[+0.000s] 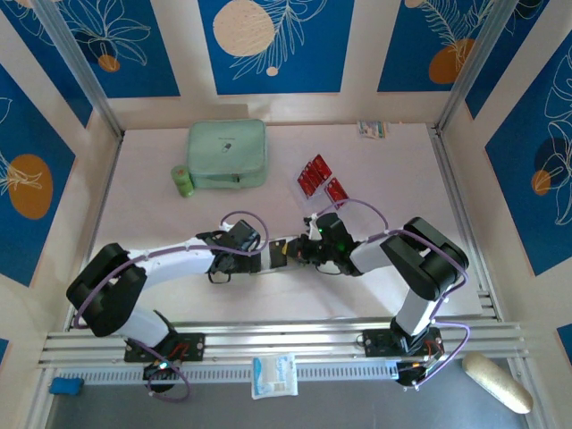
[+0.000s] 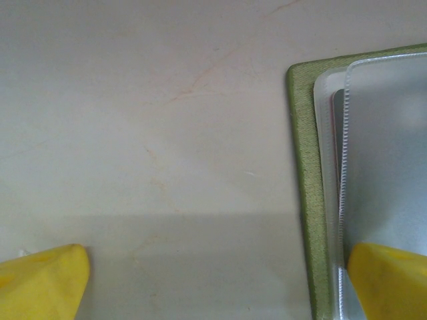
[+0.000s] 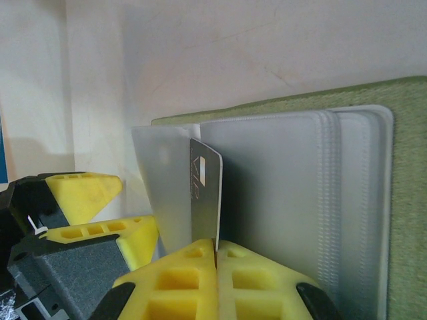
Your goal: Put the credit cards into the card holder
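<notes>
Credit card is pinched edge-on in my right gripper, standing beside a lifted clear flap of the card holder, mid-table btwn both arms. Risk: a corner snags the flap & the card twists in my grip. Left gripper is spread wide, one finger over the holder; if that slips, the holder could skid. Red cards lie farther back.

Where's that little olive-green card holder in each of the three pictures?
Top external: card holder at the picture's centre, just below the red credit cards.
Left wrist: its green edge runs down the right side.
Right wrist: green across the top and right.
Shared landmark: its clear pockets.
</notes>
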